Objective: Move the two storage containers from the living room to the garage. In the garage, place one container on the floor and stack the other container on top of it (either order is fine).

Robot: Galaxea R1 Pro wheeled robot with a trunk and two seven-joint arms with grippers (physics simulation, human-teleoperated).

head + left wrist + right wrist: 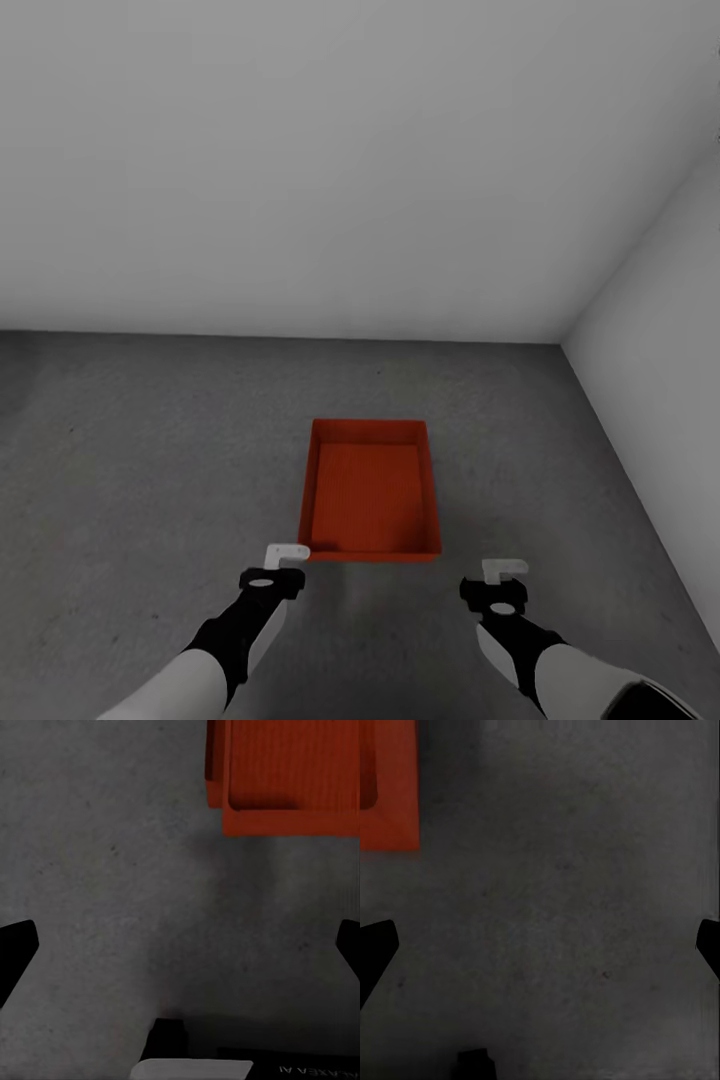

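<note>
An orange-red storage container (370,490) sits on the grey concrete floor (150,450) between both empty, spread-fingered hands, left hand (286,553) and right hand (503,569).

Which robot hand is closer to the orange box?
The left gripper: its pale tip sits right by the storage container's near left corner, while the right gripper hangs farther off, past the right corner.

The tray (388,787) runs off the right wrist picture's edge; the left gripper's fingertips (16,949) are cropped too — and whether one tray or two (stacked) is unclear.
</note>
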